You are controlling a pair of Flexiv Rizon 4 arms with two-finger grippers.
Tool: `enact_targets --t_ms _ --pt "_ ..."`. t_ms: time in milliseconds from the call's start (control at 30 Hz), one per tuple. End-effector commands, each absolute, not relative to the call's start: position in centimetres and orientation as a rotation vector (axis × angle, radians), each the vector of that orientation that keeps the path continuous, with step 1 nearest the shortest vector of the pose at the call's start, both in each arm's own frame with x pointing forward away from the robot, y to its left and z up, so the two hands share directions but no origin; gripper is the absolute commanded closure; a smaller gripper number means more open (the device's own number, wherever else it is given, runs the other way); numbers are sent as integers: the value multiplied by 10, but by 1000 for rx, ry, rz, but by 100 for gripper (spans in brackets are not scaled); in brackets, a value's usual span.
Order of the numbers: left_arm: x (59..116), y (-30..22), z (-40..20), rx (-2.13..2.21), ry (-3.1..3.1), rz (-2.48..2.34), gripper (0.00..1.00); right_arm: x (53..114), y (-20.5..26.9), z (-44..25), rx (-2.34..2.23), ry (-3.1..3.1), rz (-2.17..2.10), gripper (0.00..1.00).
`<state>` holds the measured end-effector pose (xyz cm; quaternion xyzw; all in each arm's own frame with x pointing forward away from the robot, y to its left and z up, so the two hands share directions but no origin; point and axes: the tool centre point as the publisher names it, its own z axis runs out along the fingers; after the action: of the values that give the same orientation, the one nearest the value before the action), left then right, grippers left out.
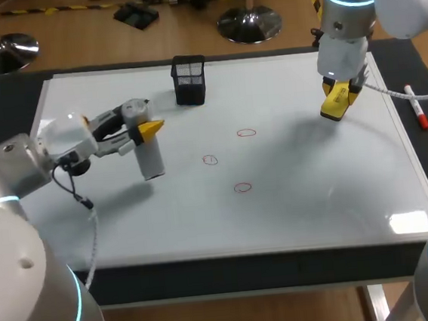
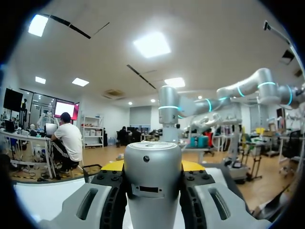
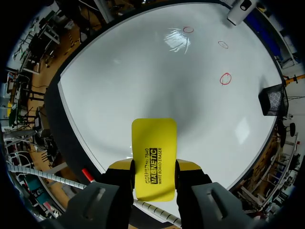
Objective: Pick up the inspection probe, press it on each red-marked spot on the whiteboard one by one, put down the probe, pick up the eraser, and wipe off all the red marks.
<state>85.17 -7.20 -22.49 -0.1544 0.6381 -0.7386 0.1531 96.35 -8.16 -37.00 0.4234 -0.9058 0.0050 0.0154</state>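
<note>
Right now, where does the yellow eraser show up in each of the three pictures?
Head view: eraser in the right pincer, over the whiteboard's far right.
Left wrist view: not in it.
Right wrist view: eraser between the pincer's fingers.
Shared landmark: black mesh holder, in head and right wrist views.

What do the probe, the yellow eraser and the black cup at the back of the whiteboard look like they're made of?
Probe: probably metal or metallic-painted plastic, going by its smooth, satin silver-grey shell.
Eraser: likely matte yellow plastic; its back looks flat and evenly coloured.
Cup: apparently black wire mesh, judging by its gridded, partly see-through walls.
</note>
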Motion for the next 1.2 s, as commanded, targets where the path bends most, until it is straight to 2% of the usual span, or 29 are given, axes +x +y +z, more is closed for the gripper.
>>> enact_targets --t_ms 33,633,1200 --pt "827 -28 -223 -485 1807 -2078 100 964 -82 -369 1319 -2817 21 100" --pt "813 44 -233 -505 1824 -2018 100 964 -82 -369 1319 -2817 21 100" --pt "814 52 -233 -469 1816 -2052 100 964 -82 -369 1319 -2817 21 100"
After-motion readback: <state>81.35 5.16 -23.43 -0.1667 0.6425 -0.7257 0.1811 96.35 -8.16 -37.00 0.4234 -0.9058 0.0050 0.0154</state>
